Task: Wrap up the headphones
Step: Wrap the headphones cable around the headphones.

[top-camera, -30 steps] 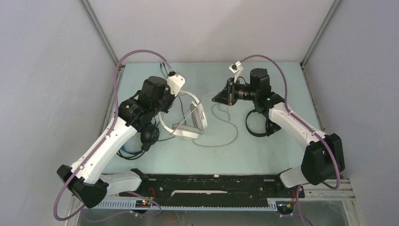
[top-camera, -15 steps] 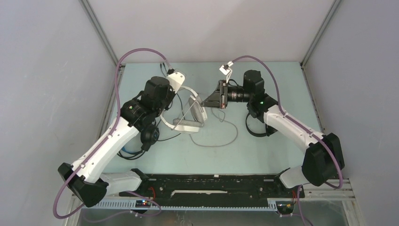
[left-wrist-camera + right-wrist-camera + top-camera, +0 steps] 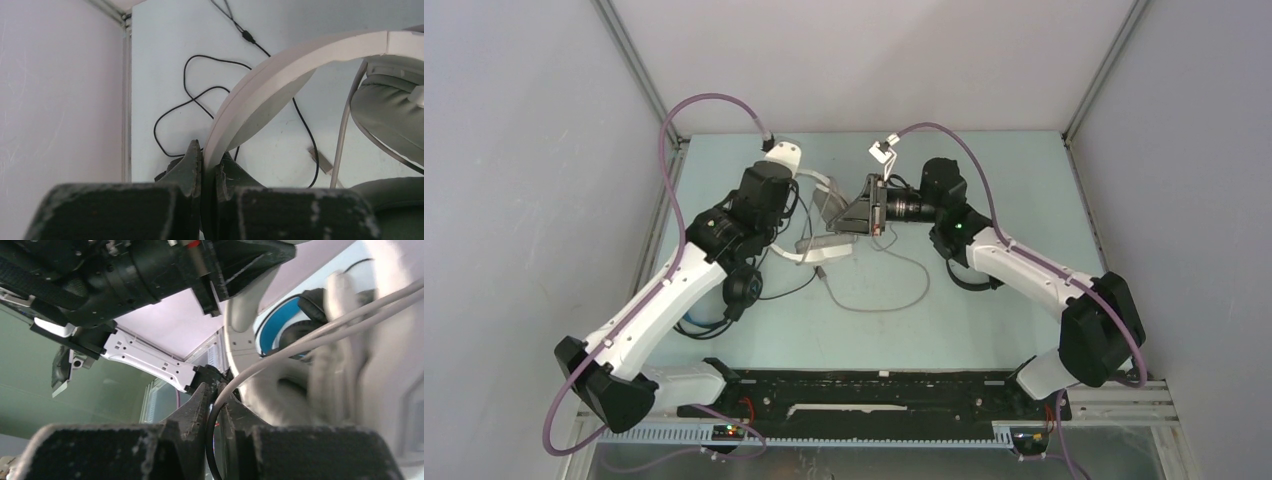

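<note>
The white-grey headphones [image 3: 824, 243] hang above the table's middle. My left gripper [image 3: 209, 162] is shut on their pale headband [image 3: 280, 75], and a grey ear cup [image 3: 392, 112] shows to the right. My right gripper [image 3: 218, 402] sits close against them from the right, shut on their thin grey cable [image 3: 280, 352], which runs up between the jaws. The rest of that cable [image 3: 904, 298] loops on the table. Black headphones with a blue headband [image 3: 740, 290] lie under the left arm. Smaller all-black headphones [image 3: 964, 275] lie under the right arm.
A thin black cable [image 3: 200, 100] curls on the table near the back left wall [image 3: 60, 100]. A small grey plug [image 3: 320, 160] lies beside it. The two wrists are well apart, with the white-grey headphones between them.
My right gripper has carried the cable left, up against the white-grey headphones. The left arm has swung those headphones back and tilted them. The right jaws have eased slightly apart.
</note>
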Controlling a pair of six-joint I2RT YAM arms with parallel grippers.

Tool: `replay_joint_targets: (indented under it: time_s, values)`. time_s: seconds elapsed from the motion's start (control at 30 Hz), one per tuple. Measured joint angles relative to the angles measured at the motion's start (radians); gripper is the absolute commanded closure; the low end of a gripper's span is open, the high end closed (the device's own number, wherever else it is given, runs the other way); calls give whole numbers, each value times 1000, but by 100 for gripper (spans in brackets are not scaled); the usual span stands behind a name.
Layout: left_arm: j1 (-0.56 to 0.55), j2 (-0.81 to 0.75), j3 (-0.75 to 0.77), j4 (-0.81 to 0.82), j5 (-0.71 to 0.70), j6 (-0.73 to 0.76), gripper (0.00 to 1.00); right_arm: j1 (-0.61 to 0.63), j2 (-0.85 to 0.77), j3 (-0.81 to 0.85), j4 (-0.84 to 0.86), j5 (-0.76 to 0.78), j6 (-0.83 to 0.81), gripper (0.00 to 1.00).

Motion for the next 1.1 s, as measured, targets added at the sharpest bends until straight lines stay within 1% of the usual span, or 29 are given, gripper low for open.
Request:
replay_joint_targets:
  time_s: [0.2, 0.3, 0.43, 0.57, 0.67, 0.73, 0.87, 0.93, 1.1]
  values:
    - [9, 15, 2, -4, -105, -127, 100, 53, 0, 0, 77, 2, 24, 84]
    - [16, 37, 3, -23, -108, -200, 100, 74, 4, 0, 104, 5, 29, 85]
    - [40, 55, 3, -47, -78, -295, 100, 89, 10, 0, 93, 20, 1, 84]
    - [82, 55, 3, -48, -32, -391, 100, 115, 8, 2, 18, 76, -122, 84]
    - [117, 54, 3, -45, 15, -469, 100, 156, -2, 2, -76, 169, -261, 84]
    - [125, 53, 3, -42, 35, -504, 100, 183, -11, -1, -104, 222, -335, 83]
    - [127, 48, 3, -38, 87, -565, 100, 232, -48, -39, -113, 334, -458, 83]
    - [128, 44, 3, -39, 113, -588, 100, 246, -62, -61, -110, 377, -502, 81]
    - [134, 29, 17, -44, 142, -627, 100, 257, -84, -159, -53, 457, -596, 77]
